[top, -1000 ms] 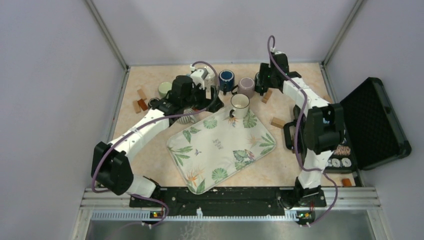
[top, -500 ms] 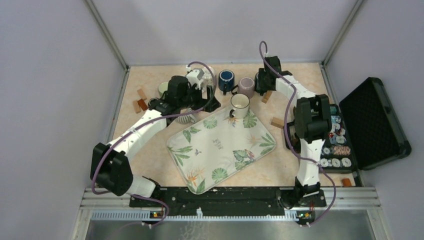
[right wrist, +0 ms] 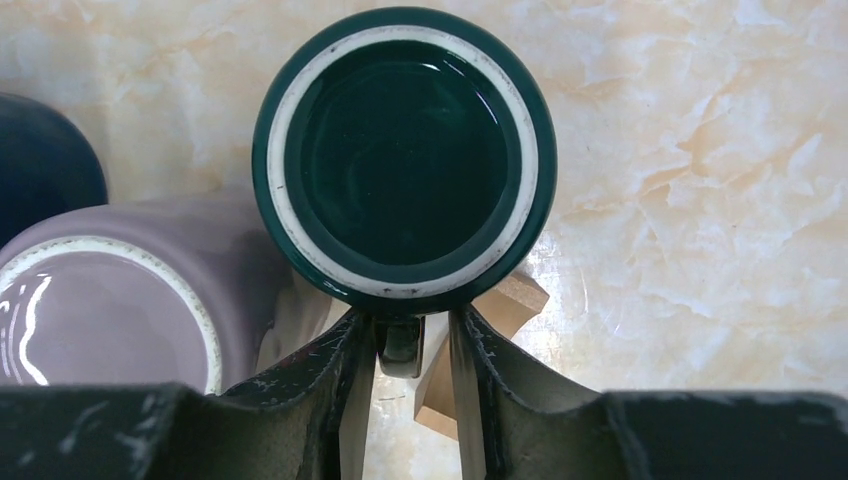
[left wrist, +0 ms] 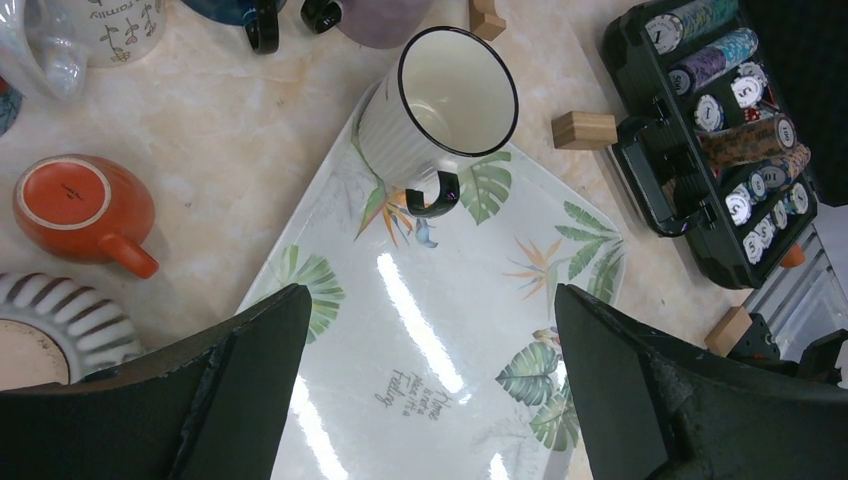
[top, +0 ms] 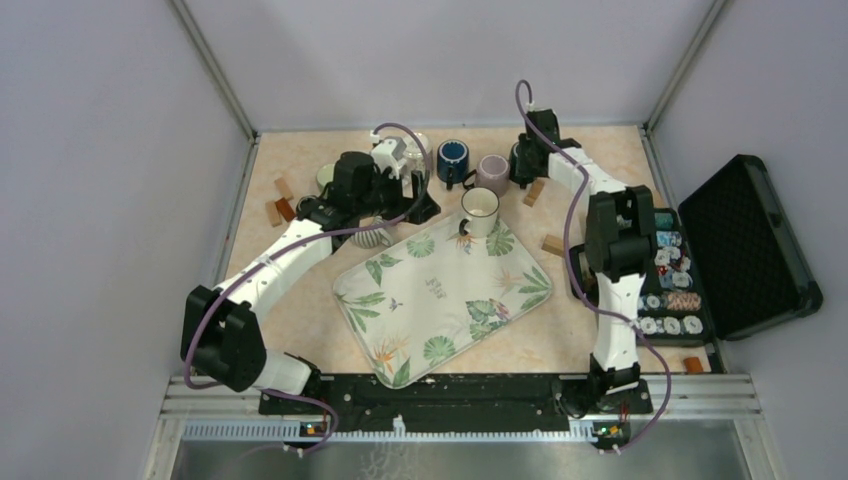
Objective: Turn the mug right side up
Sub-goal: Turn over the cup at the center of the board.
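1. The dark green ceramic mug point(right wrist: 403, 150) is sitting upside down on the marbled desk point(right wrist: 700, 150)
2. The right jaws are straddling its handle point(right wrist: 400, 347), nearly together; whether they are gripping, I cannot tell
3. The left jaws are hanging wide apart above the leaf-printed tray point(left wrist: 420, 330)

Green mug point(right wrist: 403, 150) – glossy glazed ceramic, with a bare matt white foot ring. Lilac mug point(right wrist: 100, 320) beside it has the same wet-looking glaze. Table point(right wrist: 700, 150) is smooth, marble-pattern, low sheen. Block point(right wrist: 505, 305) looks like raw matt wood. Tray point(left wrist: 420, 330) is slick and mirrors the lights – plastic or lacquer, can't tell. Right gripper point(right wrist: 408, 320) fingers point(right wrist: 320, 400): black, matt, scuffed plastic.
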Action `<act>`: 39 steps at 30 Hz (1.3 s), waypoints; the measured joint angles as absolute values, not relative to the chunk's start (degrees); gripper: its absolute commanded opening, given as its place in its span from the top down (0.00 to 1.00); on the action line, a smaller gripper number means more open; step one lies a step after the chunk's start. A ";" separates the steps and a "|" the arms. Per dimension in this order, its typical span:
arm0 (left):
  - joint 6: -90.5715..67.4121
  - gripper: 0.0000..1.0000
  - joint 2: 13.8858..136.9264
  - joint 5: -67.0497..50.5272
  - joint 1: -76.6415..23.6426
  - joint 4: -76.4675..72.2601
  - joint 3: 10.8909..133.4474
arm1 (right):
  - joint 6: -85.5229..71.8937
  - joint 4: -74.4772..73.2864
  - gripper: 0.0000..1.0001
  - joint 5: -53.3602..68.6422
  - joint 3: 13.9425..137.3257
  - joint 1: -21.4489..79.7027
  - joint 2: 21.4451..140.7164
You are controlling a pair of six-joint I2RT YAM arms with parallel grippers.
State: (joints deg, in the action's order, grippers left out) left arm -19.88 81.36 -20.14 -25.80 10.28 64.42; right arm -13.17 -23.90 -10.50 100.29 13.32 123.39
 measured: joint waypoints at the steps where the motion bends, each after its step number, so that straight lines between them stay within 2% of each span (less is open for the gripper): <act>1: -19.88 0.02 81.36 -20.14 -25.76 10.26 64.38 | -13.06 -23.92 0.69 -10.52 100.31 13.32 123.52; 30: -20.93 0.02 81.36 -21.45 -24.73 9.85 64.03 | -12.78 -24.01 0.77 -13.02 101.06 13.32 125.80; 39: -20.93 0.02 81.36 -22.68 -24.43 9.45 64.01 | -12.58 -22.98 0.73 -12.78 101.06 13.32 125.80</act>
State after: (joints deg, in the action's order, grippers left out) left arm -20.93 81.36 -22.68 -24.43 9.45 64.01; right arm -12.58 -22.98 -12.78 101.06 13.32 125.80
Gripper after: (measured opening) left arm 0.983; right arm 0.255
